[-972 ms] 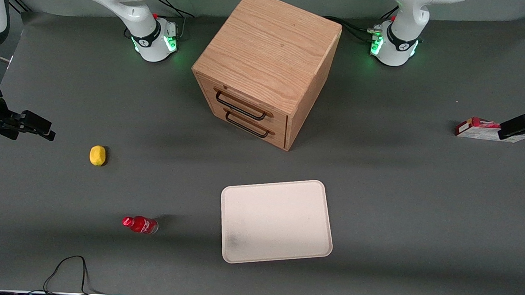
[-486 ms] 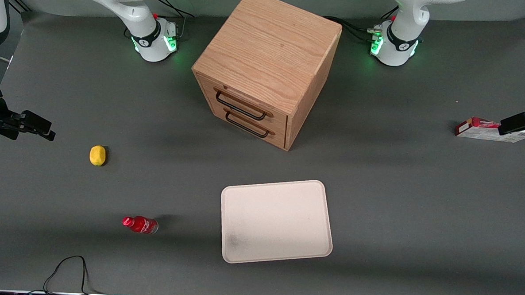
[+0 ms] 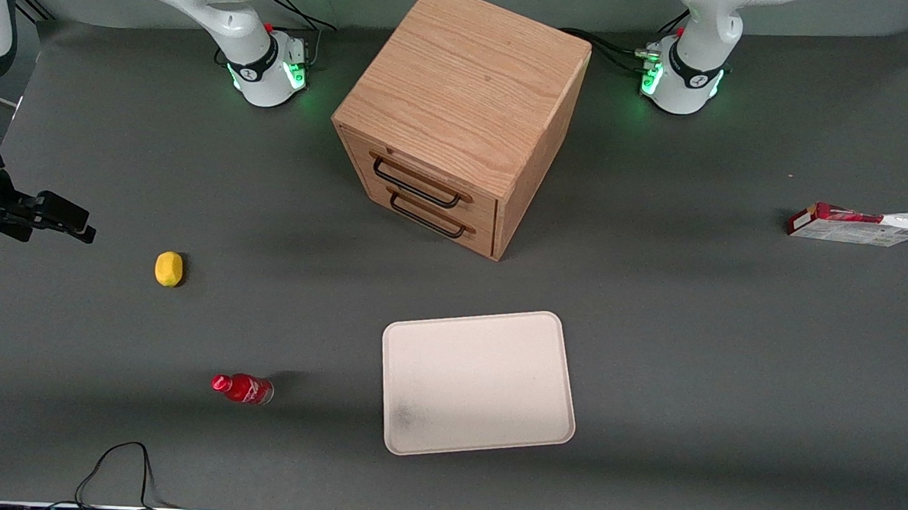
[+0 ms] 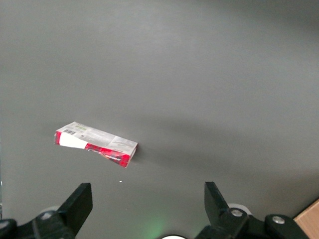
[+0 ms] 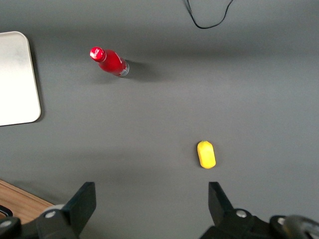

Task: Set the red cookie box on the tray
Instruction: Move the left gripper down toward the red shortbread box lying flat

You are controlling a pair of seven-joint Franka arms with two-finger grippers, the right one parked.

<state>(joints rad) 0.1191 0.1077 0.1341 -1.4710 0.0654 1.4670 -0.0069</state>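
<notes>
The red cookie box lies flat on the grey table at the working arm's end, a long slim carton with a white panel. The left wrist view shows the red cookie box too, lying apart from my gripper. That gripper hangs above the table, open, with only bare table between its black fingers. In the front view just a dark tip of it shows at the picture's edge, by the box's end. The beige-white tray lies nearer the front camera than the cabinet, with nothing on it.
A wooden drawer cabinet stands mid-table between the arm bases. A yellow lemon and a small red bottle lie toward the parked arm's end. A black cable loops at the table's front edge.
In the front view my gripper has drawn off outward past the picture's edge, uncovering the box's end. The box and tray have not moved.
</notes>
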